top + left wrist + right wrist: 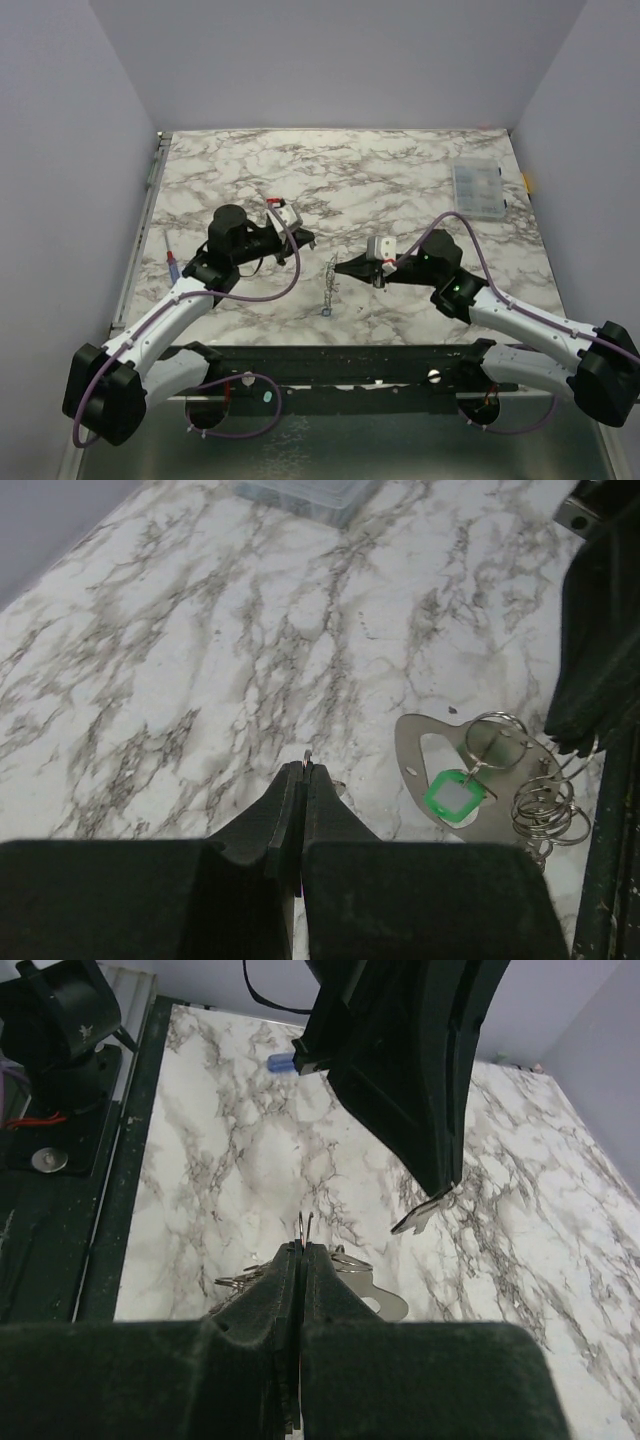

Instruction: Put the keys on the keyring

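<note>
The right claw (302,1250) was clamped on the keyring (497,736), with the green key (455,798) hanging just beneath it, while the left claw (303,772), pinched shut nearby, gripped a small silvery bit (420,1217) at its tip.

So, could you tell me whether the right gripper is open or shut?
Shut: the right gripper shows its fingers pressed together in its wrist view, pinching a thin keyring loop.

Readable text: none in any view.
Green plastic key head (455,798): white insert, no writing visible.
Clear plastic compartment box (478,190), far right corner: too small to read.
</note>
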`<state>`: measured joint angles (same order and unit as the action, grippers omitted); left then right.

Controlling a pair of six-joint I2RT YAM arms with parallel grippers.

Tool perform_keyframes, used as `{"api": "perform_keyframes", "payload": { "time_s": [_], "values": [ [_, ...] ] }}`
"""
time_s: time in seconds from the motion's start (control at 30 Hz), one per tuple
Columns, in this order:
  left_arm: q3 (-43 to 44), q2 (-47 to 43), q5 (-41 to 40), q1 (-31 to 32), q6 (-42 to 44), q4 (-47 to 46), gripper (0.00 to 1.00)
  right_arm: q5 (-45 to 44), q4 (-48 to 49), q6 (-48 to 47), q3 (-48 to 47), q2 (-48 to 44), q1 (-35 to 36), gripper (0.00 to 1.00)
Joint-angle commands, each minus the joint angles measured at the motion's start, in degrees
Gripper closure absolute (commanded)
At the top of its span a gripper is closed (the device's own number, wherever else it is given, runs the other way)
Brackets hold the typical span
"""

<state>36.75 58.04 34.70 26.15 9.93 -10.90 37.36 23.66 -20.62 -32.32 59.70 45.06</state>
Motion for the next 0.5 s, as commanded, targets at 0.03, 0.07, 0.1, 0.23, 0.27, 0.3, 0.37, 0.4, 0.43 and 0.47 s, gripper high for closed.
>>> {"api": "perform_keyframes", "payload": {
  "time_s": [0.03,0.07,0.1,0.23,0.27,0.3,0.37,0.4,0.43,0.47],
  "values": [
    [3.08,2.92,9.57,2.77,10.67,3.43,1.0,2.29,-2.26,-0.63,-2.16,0.13,0.3,0.99],
    [3.07,3.05,10.12,2.76,11.47,3.43,1.0,2.32,-2.76,-0.65,-2.27,0.18,0.29,0.99],
    [2.84,2.91,11.04,2.76,12.36,3.49,1.0,2.54,-3.21,-0.66,-2.5,0.39,0.29,0.99],
    [1.59,0.58,17.21,3.16,15.85,3.49,1.0,3.24,-4.74,-0.4,-3.2,1.38,0.29,0.99],
    [1.15,-0.09,17.81,3.13,16.35,3.43,1.0,3.24,-5.09,-0.41,-3.42,1.69,0.29,0.99],
    [0.75,-0.71,17.89,3.12,16.8,3.36,1.0,3.32,-5.49,-0.45,-3.69,2.1,0.29,0.99],
    [-0.04,-1.5,18.3,3.19,17.67,3.1,1.0,3.95,-6.51,-0.63,-4.41,2.63,0.29,0.99],
    [-0.36,-1.81,18.96,3.25,18.13,2.97,1.0,4.29,-6.74,-0.52,-4.73,2.69,0.29,0.99],
    [-0.52,-1.98,19.61,3.3,18.57,2.86,1.0,4.64,-6.79,-0.49,-4.85,2.63,0.29,0.99],
    [-0.73,-2.22,20.0,3.29,19.0,2.81,1.0,4.83,-6.71,-0.48,-4.93,2.57,0.28,0.99]
  ]
}}
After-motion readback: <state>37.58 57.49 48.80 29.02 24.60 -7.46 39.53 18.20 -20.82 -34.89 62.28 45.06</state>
